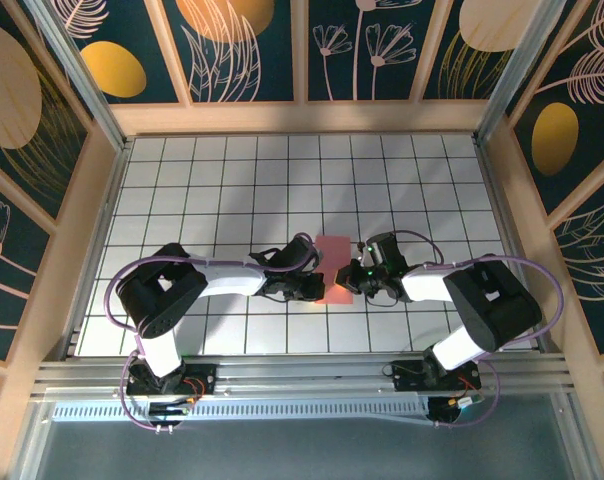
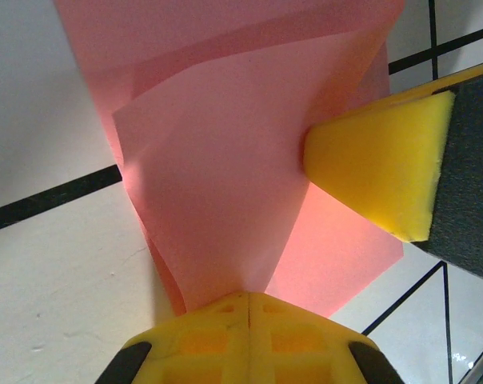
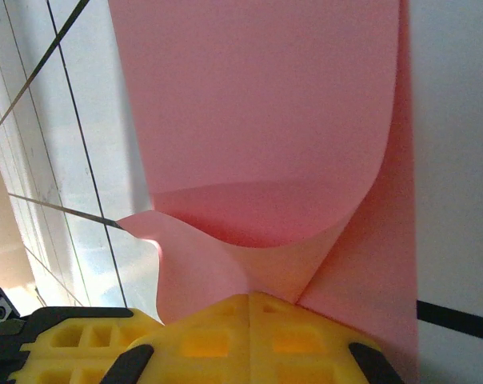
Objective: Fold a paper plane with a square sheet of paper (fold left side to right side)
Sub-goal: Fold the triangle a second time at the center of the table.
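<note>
Left arm: left fingers (image 2: 217, 320) are clamped shut on the near edge of the square sheet of paper (image 2: 225, 160), pinching more than one layer. In the left wrist view a pale upper flap lies over a deeper pink layer, fanning out from the pinch.

Centre: from above, the sheet sits on the white-grid tabletop (image 1: 232, 180), near the front and between the two arms. It reads as a tall, narrow pink strip, so one side already appears carried over the other. One end rests on the grid. I cannot tell how much of it is lifted.

Right arm: right fingers (image 3: 217, 320) are closed on the upper flap's loose edge. The upper layer rises from that pinch in a soft, rounded curl. There is no sharp crease along it.

Progress, by my reading:
- The left-to-right fold is made in shape but not pressed flat.
- No pointed nose and no wing folds show, so nothing yet resembles a dart.
- Left to do: flatten and crease this fold, then make all the later folds.
</note>
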